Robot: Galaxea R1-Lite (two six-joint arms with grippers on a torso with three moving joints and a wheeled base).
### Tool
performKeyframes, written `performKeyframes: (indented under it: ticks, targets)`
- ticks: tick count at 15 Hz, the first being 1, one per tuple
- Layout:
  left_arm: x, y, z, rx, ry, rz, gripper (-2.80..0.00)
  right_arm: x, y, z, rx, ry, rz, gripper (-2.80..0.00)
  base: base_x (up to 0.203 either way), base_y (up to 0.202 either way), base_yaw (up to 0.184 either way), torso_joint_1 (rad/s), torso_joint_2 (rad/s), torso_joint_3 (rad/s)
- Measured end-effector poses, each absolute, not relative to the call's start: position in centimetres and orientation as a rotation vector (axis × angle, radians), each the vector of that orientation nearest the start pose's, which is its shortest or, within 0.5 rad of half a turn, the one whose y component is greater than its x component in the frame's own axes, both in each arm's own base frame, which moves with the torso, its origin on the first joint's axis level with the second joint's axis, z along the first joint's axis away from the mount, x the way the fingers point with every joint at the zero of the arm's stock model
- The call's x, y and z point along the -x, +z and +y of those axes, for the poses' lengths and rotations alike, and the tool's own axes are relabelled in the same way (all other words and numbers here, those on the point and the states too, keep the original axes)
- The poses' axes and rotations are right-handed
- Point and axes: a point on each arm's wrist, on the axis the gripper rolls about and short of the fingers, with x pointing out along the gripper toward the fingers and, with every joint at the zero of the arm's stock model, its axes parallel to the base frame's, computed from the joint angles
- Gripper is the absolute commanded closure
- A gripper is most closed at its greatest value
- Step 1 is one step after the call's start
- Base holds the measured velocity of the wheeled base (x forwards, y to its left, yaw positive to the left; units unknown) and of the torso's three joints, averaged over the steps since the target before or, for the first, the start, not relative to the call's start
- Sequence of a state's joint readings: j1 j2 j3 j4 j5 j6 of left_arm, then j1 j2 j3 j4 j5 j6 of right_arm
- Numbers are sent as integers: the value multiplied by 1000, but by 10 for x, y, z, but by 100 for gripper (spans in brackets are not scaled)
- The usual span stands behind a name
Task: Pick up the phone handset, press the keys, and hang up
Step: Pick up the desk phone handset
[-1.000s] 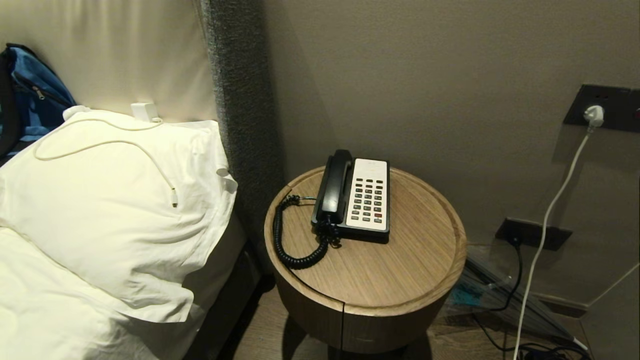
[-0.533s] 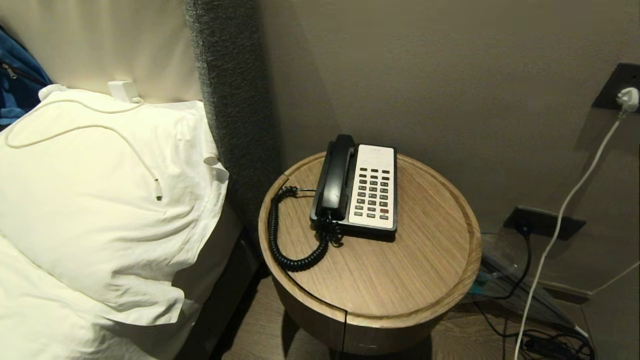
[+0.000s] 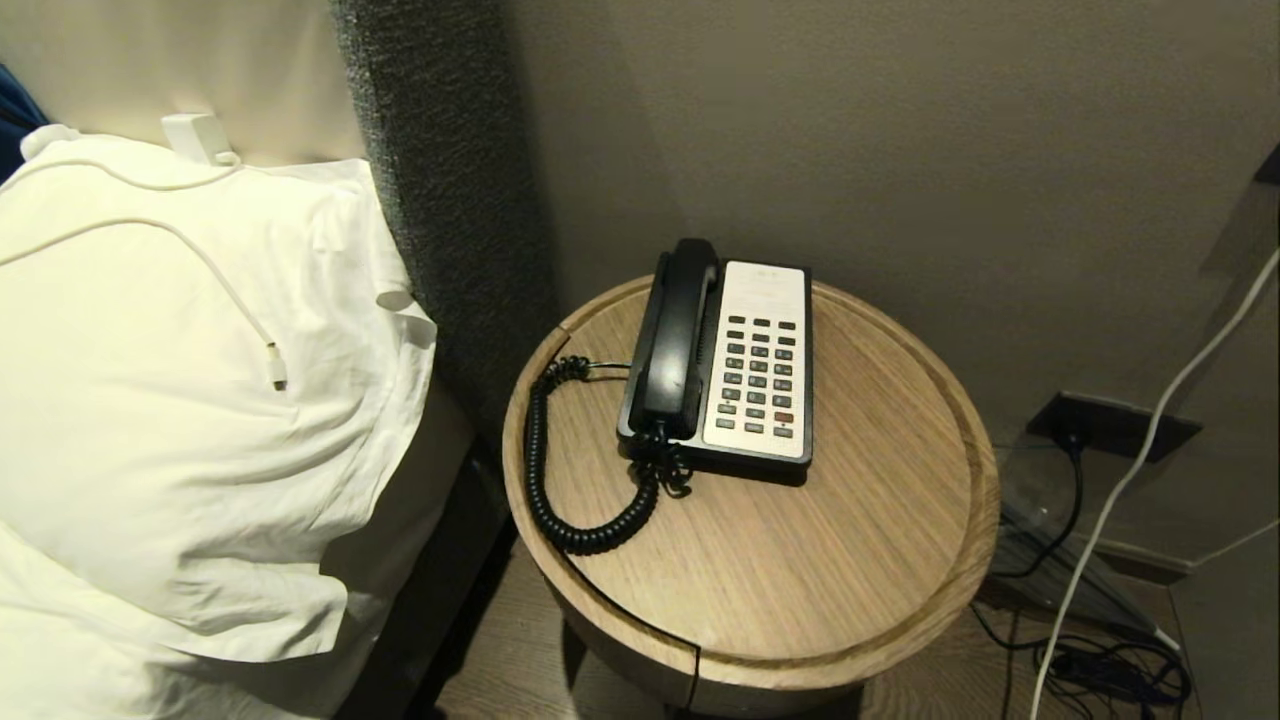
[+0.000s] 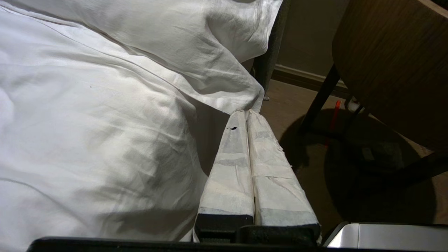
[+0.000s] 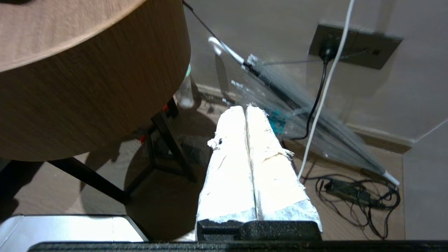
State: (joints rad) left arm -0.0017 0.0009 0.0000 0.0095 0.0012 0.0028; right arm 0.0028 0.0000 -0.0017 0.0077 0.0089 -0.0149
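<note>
The black phone handset (image 3: 678,335) lies in its cradle on the left side of the phone, on a round wooden side table (image 3: 790,560). Its coiled cord (image 3: 560,480) loops onto the tabletop. The keys (image 3: 759,375) sit in rows on a cream faceplate, with one red button (image 3: 783,417). Neither arm shows in the head view. My left gripper (image 4: 246,112) is shut and empty, low beside the white bedding. My right gripper (image 5: 245,106) is shut and empty, below the table's level near its side wall (image 5: 91,91).
A bed with a white pillow (image 3: 180,380) and a white charging cable (image 3: 200,260) is left of the table, past a grey headboard edge (image 3: 440,180). A clear umbrella (image 5: 308,115), wall sockets (image 3: 1110,425) and tangled cords (image 5: 357,196) lie right of the table.
The whole head view has shifted: the table and phone now look larger and sit close to where they were, and the bed slid left. The camera moved; the phone stayed put.
</note>
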Motion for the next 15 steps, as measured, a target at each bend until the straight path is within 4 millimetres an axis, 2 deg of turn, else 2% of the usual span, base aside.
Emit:
performKeyframes:
  ticks: [15]
  targets:
    - [23,75,0,-5,-1,10,0,23,75,0,15,12,6,0,0,0,0,2,3,-199]
